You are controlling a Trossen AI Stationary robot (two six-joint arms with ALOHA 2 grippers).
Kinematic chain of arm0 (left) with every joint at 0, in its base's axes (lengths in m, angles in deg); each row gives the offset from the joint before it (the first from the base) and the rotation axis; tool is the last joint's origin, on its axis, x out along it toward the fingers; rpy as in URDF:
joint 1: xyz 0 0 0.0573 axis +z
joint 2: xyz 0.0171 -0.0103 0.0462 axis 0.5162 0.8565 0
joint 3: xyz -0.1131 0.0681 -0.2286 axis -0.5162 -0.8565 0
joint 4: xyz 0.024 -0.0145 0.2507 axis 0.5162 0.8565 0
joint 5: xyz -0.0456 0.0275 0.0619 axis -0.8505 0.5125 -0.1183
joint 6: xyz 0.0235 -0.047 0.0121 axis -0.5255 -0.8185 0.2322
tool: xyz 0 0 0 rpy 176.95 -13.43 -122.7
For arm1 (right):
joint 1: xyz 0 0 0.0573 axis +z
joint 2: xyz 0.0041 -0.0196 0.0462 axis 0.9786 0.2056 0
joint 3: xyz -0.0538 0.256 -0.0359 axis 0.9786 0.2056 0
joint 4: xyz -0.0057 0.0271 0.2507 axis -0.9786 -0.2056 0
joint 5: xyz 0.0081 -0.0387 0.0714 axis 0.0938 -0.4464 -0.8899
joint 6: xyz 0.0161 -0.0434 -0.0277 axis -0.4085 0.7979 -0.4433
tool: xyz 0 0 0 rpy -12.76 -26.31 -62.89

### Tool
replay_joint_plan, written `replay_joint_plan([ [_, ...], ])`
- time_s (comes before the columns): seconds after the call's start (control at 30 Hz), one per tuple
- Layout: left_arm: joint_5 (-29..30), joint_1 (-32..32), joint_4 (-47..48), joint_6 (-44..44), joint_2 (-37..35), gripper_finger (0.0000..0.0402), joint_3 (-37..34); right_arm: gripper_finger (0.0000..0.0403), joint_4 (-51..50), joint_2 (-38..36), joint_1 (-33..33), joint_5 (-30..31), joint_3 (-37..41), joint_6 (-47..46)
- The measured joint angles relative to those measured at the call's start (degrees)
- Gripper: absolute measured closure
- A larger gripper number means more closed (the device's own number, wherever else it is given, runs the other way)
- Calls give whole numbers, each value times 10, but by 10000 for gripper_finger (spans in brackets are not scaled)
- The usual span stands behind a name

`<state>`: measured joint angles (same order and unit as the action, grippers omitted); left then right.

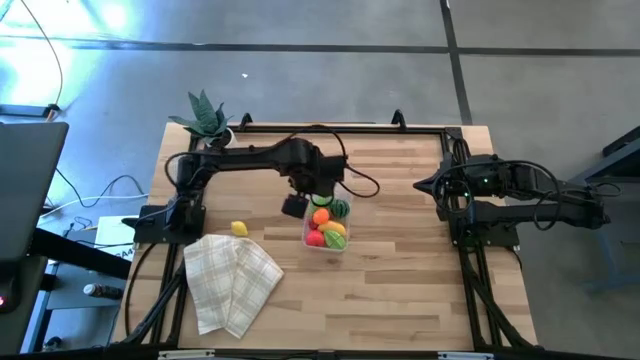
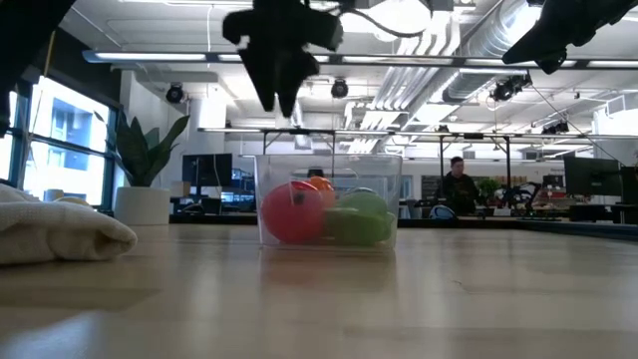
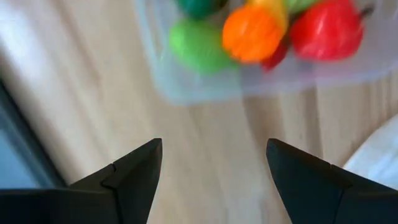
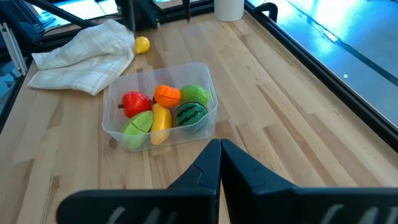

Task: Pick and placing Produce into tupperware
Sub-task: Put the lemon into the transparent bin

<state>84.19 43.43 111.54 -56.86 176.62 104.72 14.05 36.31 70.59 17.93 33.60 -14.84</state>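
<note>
Closest up, two dark left fingers (image 3: 134, 171), spread wide with bare wood between them and nothing held. So: left gripper (image 1: 295, 206) open and empty, hanging well above the table beside the tupperware (image 1: 306, 237), on its plant-ward side.

Going left to right across the top-down shot:

- Checked cloth (image 1: 232, 280) folded near the front-left, out of the way for now.
- Yellow fruit (image 1: 239, 229) sitting alone on the wood, just behind the cloth and left of the tub, touching neither. Looks like the only produce still out.
- Tub next, already loaded: red piece (image 4: 134, 102), orange one (image 4: 166, 94), light green (image 4: 138, 123), a longer yellow piece (image 4: 161, 121), round green (image 4: 194, 94) and striped dark green (image 4: 189, 115).
- Right gripper (image 4: 219, 149) parked far off at the right edge of the table, fingers pressed together, holding nothing. Just waiting.

Guessing the step in hand is fetching that last yellow one. Tips for doing it clean:

- Swing left and away from the tub wall first, then descend; a sideways clip could shove the light plastic tub.
- Keep the jaws wide on the way down and centre over the fruit, since something small and roundish probably rolls off if caught on an edge.
- Come down close to the wood before closing, grip around the widest part.
- Watch the cloth corner nearby; pinching fabric along with the fruit would drag it.
- Lift well clear of the rim before crossing back, and drop low into a gap so nothing bounces out.
</note>
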Motion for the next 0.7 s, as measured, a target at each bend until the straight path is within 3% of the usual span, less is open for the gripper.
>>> replay_joint_plan([
  [0.17, 52, 0, 54, -26, -48, 124, -4, 403, 0, 0, 0, 0, 0, 0],
  [0.33, 72, 0, 54, -60, -132, 124, -82, 403, 0, 0, 0, 0, 0, 0],
  [0.47, 69, 0, 29, -102, -224, 124, -209, 403, 0, 0, 0, 0, 0, 0],
  [0.7, 3, 0, -162, -67, -424, 126, -481, 403, 0, 0, 0, 0, 0, 0],
])
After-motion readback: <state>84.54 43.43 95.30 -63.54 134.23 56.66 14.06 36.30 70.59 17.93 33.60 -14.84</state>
